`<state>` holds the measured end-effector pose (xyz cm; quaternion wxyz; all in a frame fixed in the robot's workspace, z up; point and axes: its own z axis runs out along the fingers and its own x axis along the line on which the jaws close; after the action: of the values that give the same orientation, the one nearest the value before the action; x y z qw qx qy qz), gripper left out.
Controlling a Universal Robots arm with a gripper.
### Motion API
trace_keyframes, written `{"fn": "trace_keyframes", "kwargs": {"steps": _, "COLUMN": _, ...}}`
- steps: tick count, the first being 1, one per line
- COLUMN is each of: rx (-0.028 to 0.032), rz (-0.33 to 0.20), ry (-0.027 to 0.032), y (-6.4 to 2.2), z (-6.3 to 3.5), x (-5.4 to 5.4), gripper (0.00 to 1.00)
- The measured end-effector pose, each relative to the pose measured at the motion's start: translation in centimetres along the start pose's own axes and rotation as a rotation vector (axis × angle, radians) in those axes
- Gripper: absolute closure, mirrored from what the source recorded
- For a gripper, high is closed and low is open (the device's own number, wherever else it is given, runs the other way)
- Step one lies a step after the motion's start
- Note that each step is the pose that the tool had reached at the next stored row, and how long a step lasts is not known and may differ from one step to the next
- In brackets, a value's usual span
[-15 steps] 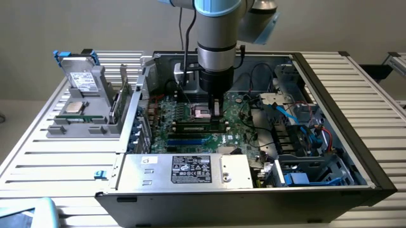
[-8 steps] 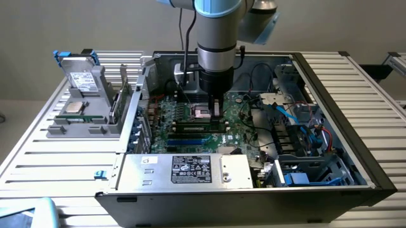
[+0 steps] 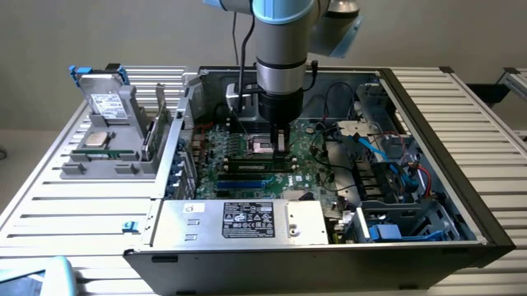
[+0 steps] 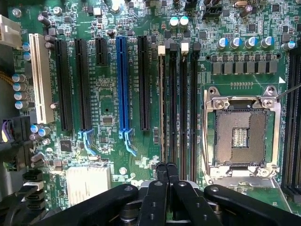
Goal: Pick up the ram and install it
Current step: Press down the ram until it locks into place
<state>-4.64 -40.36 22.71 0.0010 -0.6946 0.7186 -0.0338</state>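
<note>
In the wrist view a thin strip seen edge-on, which looks like the ram [image 4: 162,108], stands in the outermost of several long black memory slots [image 4: 183,108], beside the open processor socket [image 4: 241,136]. My gripper [image 4: 166,170] hovers over one end of that strip with its two fingers pressed together and nothing visible between them. In the exterior view the gripper [image 3: 280,150] points straight down into the open computer case, its tips just above the slots [image 3: 257,164] on the green motherboard [image 3: 239,185].
A grey stand [image 3: 107,163] at the exterior view's left holds a hard drive with blue tabs [image 3: 111,98] and a square silver chip [image 3: 98,138]. The power supply box [image 3: 243,221], cables [image 3: 374,148] and drive bays crowd the case around the motherboard.
</note>
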Motion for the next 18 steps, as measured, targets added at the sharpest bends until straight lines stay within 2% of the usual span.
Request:
{"fn": "trace_keyframes", "kwargs": {"steps": 2, "rx": 0.0003, "rz": 0.0, "ry": -0.0003, "y": 0.06, "z": -0.65, "x": 0.0, "gripper": 0.89}}
{"fn": "trace_keyframes", "kwargs": {"steps": 4, "rx": 0.0, "rz": 0.0, "ry": 0.0003, "y": 0.5, "z": -1.26, "x": 0.1, "gripper": 0.89}}
{"fn": "trace_keyframes", "kwargs": {"steps": 8, "rx": 0.0001, "rz": 0.0, "ry": 0.0003, "y": 2.13, "z": -1.36, "x": 0.1, "gripper": 0.89}}
{"fn": "trace_keyframes", "kwargs": {"steps": 13, "rx": 0.0, "rz": 0.0, "ry": 0.0004, "y": 3.69, "z": -1.35, "x": 0.2, "gripper": 0.89}}
{"fn": "trace_keyframes", "kwargs": {"steps": 18, "rx": 0.0001, "rz": 0.0, "ry": 0.0002, "y": 4.08, "z": -1.13, "x": 0.2, "gripper": 0.89}}
